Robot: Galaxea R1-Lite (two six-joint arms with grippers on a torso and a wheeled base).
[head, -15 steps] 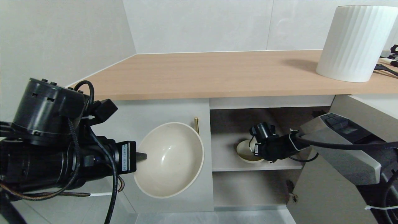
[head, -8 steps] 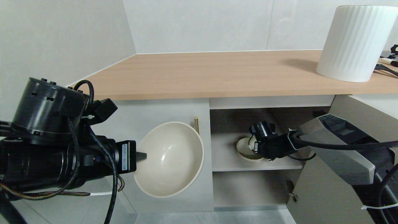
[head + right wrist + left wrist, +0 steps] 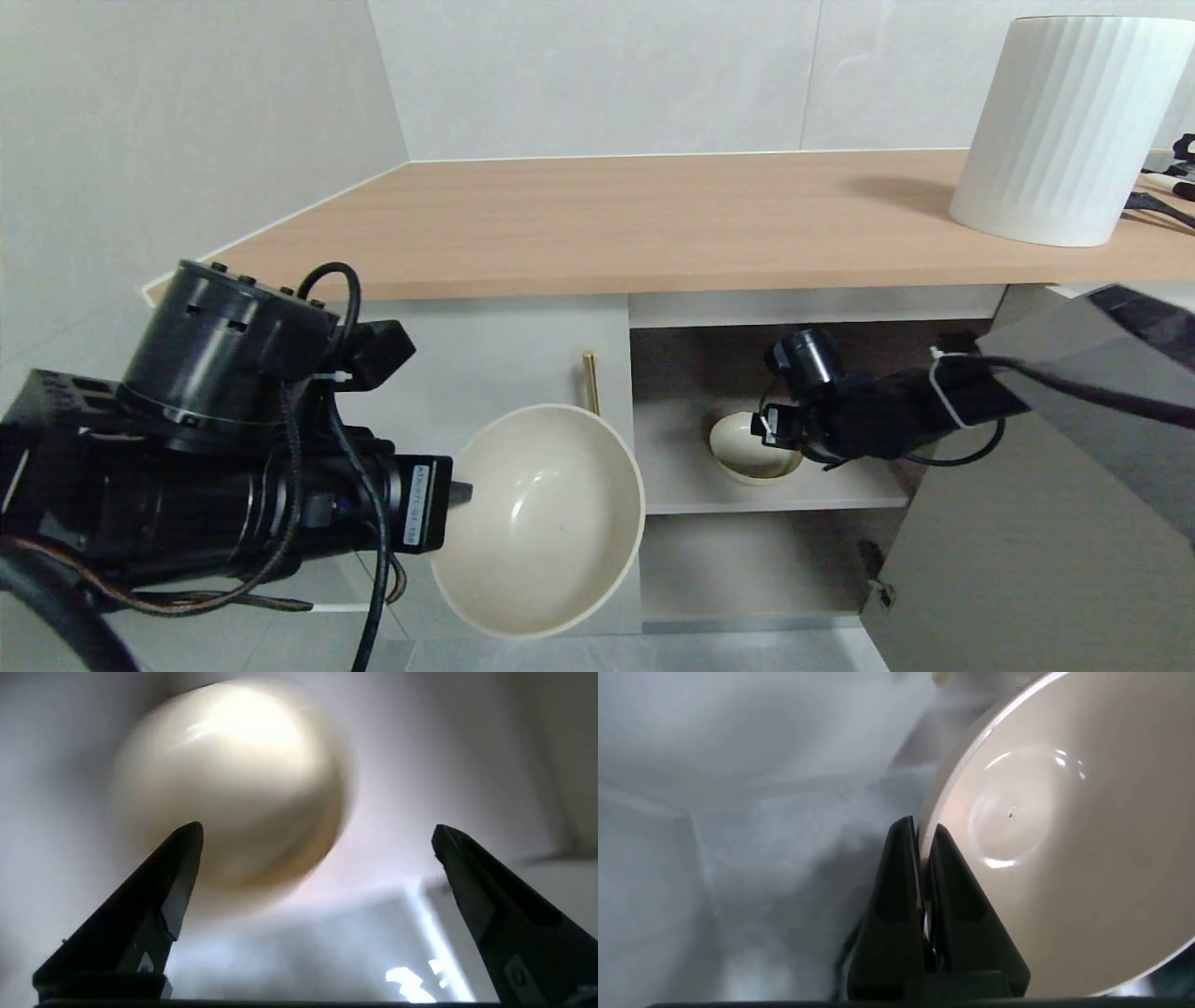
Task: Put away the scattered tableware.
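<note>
A large cream bowl [image 3: 546, 518] hangs in front of the closed left cabinet door, tilted with its inside facing me. My left gripper [image 3: 457, 490] is shut on its rim; in the left wrist view the gripper [image 3: 920, 835] pinches the rim of the bowl [image 3: 1064, 831]. A small cream bowl [image 3: 747, 446] rests on the upper shelf [image 3: 691, 481] inside the open cabinet. My right gripper [image 3: 777, 437] is in the cabinet just right of that bowl. In the right wrist view the gripper [image 3: 318, 840] stands open, with the small bowl [image 3: 234, 784] beyond it.
The right cabinet door [image 3: 1027, 541] is swung open near my right arm. A brass handle [image 3: 590, 378] sits on the closed left door. The wooden countertop [image 3: 653, 215] carries a white ribbed container [image 3: 1064, 121] at the far right. A lower shelf [image 3: 747, 569] lies beneath.
My left arm has moved right and down with the large bowl. The right arm has lifted and the gripper has drawn slightly back, so more of the small bowl shows on the shelf.
</note>
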